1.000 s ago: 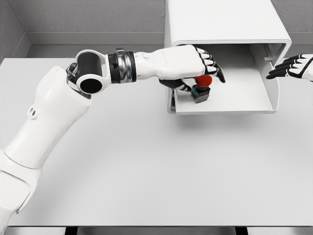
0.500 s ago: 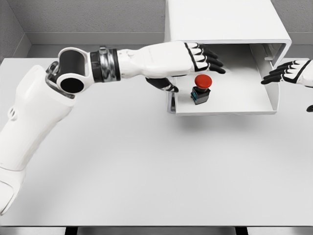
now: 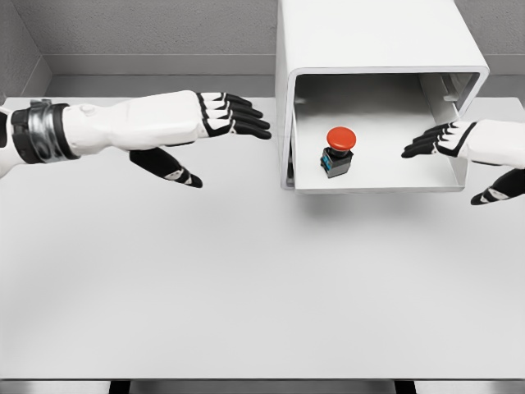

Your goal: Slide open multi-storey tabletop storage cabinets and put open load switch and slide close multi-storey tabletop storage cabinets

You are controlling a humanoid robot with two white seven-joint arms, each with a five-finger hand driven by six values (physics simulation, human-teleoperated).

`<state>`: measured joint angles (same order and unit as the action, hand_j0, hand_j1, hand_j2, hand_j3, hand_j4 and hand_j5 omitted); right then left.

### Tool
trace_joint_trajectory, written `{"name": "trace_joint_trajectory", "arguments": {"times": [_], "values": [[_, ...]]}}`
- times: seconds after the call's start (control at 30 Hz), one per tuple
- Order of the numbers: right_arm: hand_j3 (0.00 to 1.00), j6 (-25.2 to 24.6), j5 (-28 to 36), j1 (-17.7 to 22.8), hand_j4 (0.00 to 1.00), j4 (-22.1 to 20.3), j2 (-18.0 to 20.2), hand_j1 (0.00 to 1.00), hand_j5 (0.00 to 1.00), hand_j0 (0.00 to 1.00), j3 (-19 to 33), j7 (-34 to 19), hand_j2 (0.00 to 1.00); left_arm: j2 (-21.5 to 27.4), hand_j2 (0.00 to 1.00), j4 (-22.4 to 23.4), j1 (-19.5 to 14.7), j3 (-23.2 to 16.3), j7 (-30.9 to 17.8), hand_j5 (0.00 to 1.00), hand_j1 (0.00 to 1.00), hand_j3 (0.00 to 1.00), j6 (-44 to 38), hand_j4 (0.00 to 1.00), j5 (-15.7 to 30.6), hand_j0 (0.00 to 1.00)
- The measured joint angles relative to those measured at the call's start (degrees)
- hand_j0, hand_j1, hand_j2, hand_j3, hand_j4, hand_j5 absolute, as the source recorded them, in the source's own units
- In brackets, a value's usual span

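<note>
Our left hand [image 3: 205, 123] hangs over the table [image 3: 246, 279] to the left of the storage cabinet [image 3: 377, 49], fingers stretched flat and thumb dropped below the palm, gripping nothing; our right hand [image 3: 459, 141] reaches in from the cabinet's right side, fingers likewise extended and empty, its fingertips well past the right wall, over the inside of the pulled-out drawer [image 3: 385, 176]. The load switch [image 3: 337, 152] stands upright on the drawer floor, left of centre, clear of the walls and of both hands. We judge it a small, rigid, fairly light piece: a red mushroom cap on a dark blocky base, top-heavy enough to tip if the drawer is shoved sharply. It needs no further grasp; if it did, the squared base would hold better than the rounded, probably slick cap. The drawer itself looks like stiff thin sheet, and we reckon the sound place to push is its low front lip or the right side wall, evenly, so it does not skew on its runners. We cannot see the runners, any drawers below or above this one, or the cabinet's back; our right forearm is cut off by the frame edge, and whether the right hand touches the drawer wall is unclear.
</note>
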<state>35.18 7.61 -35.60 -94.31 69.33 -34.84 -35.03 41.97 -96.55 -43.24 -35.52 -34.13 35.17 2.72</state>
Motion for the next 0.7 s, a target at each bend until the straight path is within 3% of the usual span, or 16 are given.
{"name": "trace_joint_trajectory", "arguments": {"times": [0.23,0.3,0.7], "values": [[1.00,0.00,0.22,1.05,1.00,0.01,-1.75,1.00,1.00,1.00,0.01,0.00,1.00,0.62,1.00,-0.07,1.23,0.05,0.07,1.00,1.00,1.00,0.00,1.00,0.33,1.00],[1.00,0.00,0.24,1.14,1.00,0.02,-2.17,1.00,1.00,1.00,0.02,0.00,1.00,2.32,1.00,0.02,3.43,0.04,0.11,1.00,1.00,1.00,0.02,1.00,0.25,1.00],[1.00,-0.01,-0.42,1.14,1.00,2.22,-6.41,1.00,1.00,1.00,0.10,0.00,1.00,5.13,1.00,1.09,4.48,0.25,0.09,1.00,1.00,1.00,0.00,1.00,0.11,1.00]]}}
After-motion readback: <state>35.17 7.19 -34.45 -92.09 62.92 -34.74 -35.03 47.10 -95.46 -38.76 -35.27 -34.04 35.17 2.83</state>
